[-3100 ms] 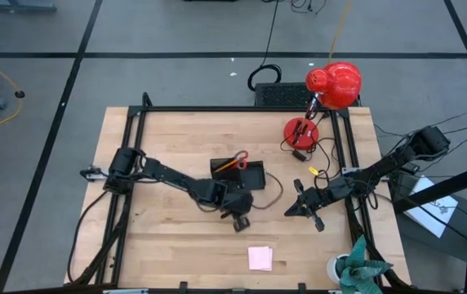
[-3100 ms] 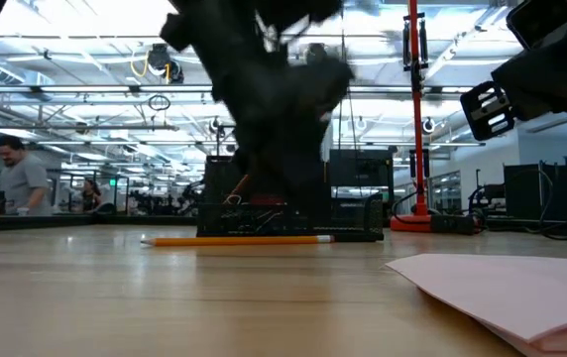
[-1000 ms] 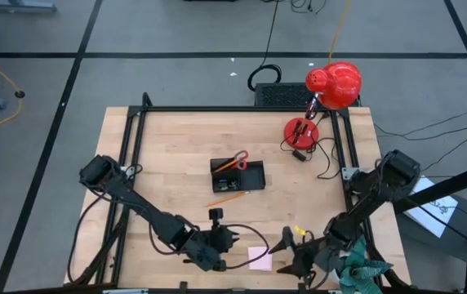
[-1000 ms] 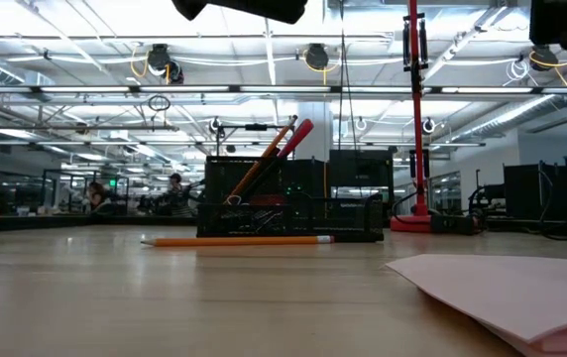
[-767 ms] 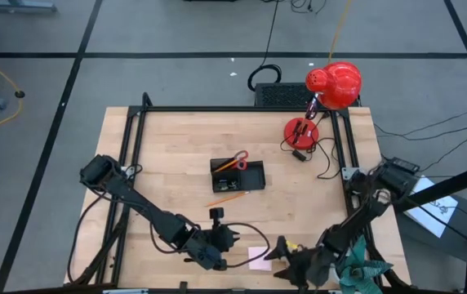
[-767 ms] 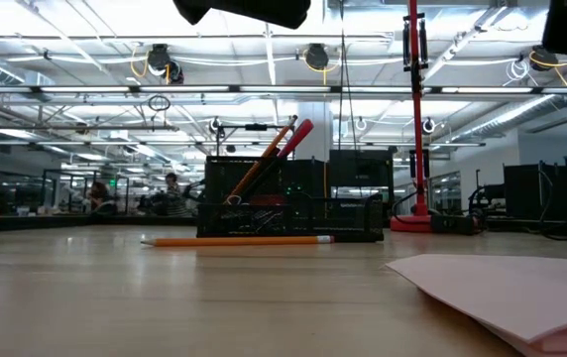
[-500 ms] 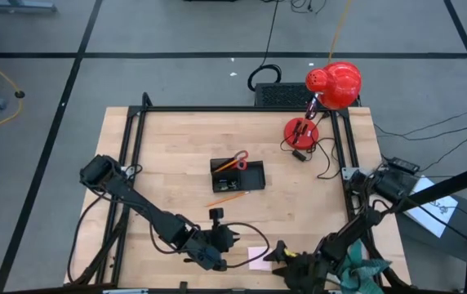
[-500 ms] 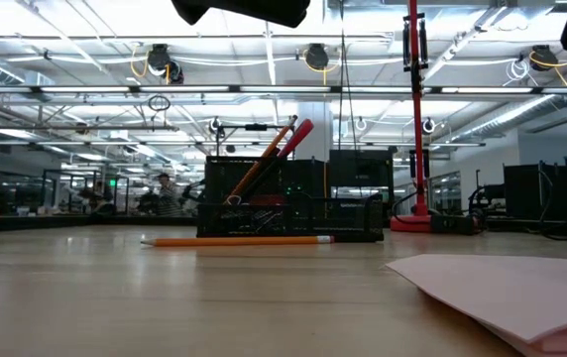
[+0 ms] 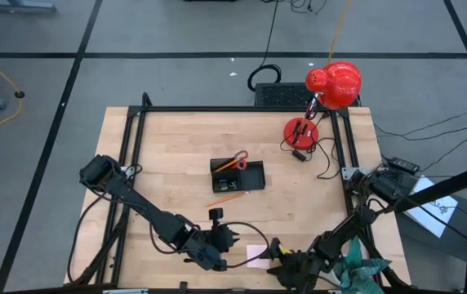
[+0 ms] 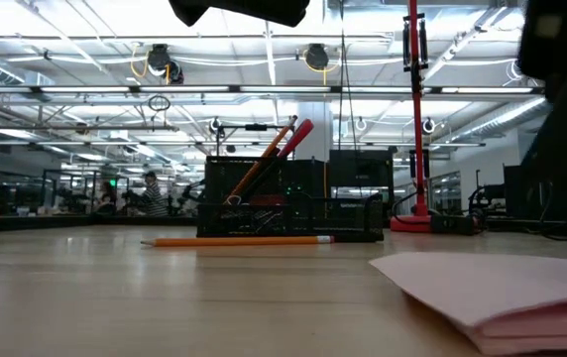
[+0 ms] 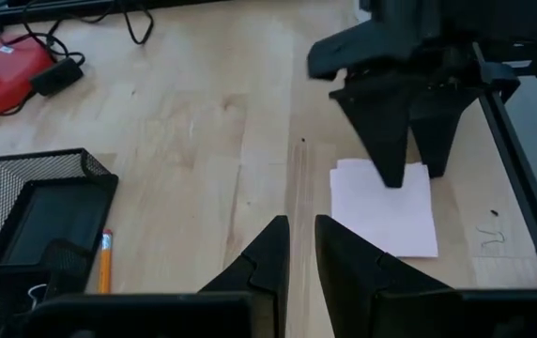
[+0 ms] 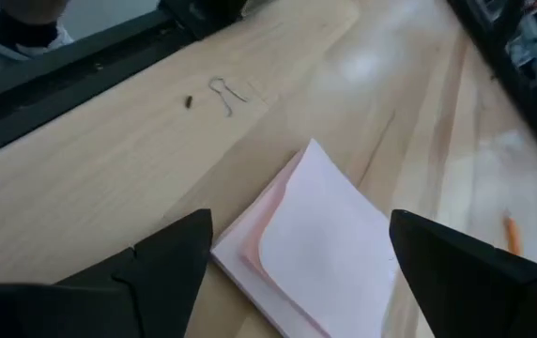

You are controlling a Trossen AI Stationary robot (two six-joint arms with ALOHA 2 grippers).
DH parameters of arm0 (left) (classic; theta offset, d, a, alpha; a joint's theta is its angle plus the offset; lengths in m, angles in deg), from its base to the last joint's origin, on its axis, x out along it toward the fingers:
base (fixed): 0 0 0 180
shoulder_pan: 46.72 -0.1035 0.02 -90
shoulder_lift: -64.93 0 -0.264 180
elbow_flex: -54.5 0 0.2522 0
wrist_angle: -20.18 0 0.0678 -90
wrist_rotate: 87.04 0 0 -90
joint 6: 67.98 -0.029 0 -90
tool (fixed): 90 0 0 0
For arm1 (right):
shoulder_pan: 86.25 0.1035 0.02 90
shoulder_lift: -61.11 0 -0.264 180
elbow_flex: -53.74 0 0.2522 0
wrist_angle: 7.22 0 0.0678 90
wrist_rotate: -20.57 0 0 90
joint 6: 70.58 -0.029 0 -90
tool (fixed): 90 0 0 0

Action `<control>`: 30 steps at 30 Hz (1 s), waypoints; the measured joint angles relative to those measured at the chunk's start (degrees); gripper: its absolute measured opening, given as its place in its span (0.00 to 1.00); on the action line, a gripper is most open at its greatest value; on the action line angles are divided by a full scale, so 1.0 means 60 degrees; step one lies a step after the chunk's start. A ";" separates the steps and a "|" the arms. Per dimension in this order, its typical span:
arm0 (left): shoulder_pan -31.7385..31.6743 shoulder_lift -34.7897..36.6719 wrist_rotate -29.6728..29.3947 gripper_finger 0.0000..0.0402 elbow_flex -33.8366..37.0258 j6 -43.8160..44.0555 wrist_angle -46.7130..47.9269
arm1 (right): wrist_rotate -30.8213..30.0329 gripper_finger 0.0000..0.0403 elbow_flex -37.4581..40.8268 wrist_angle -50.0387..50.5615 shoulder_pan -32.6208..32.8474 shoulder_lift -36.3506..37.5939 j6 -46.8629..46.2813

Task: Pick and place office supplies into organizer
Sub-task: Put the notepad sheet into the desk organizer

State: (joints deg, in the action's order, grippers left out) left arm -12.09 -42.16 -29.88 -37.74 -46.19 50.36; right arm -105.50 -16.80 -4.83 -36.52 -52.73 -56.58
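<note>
Pale pink sticky-note pad [image 12: 311, 239] lies flat near the desk's front edge — black mesh organizer [image 9: 237, 175] mid-desk, scissors [image 9: 235, 160] upright inside, orange pencil [image 9: 227, 198] beside.

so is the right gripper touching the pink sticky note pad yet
Cannot tell. In the right wrist view the open right gripper straddles the sticky-note pad, one finger right at its edge, but no view plainly shows contact or gap.

Pale wooden table [image 9: 176, 147], black wire-mesh organizer [image 11: 24, 202], paper pad [image 12: 315, 239].

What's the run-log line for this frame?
right gripper: open, straddling pink sticky-note pad | left gripper: nearly closed, empty, beside pad | orange pencil: on table by organizer
</note>
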 joint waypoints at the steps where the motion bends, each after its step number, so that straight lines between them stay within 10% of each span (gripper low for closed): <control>1: 0.0000 0.0000 0.0000 0.16 0.0000 0.0005 0.0000 | 0.0176 0.78 0.0000 0.0017 -0.0089 0.0004 -0.0139; 14: 0.0017 -0.0004 0.0317 0.16 0.0000 -0.0008 0.0000 | 0.2250 0.51 0.0015 0.1049 -0.0977 -0.0007 -0.2514; 25: 0.0076 -0.0004 0.0321 0.16 0.0000 -0.0009 0.0000 | 0.1968 0.04 0.0029 0.1442 -0.1020 -0.0033 -0.2428; 30: 0.0103 -0.0004 0.0324 0.16 0.0000 0.0064 0.0000 | 0.1224 0.01 0.0033 0.1448 -0.0908 -0.0002 -0.2100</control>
State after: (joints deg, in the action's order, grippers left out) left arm -11.47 -42.18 -27.94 -37.74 -45.81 50.36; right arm -98.16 -16.60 3.87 -41.96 -52.75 -69.18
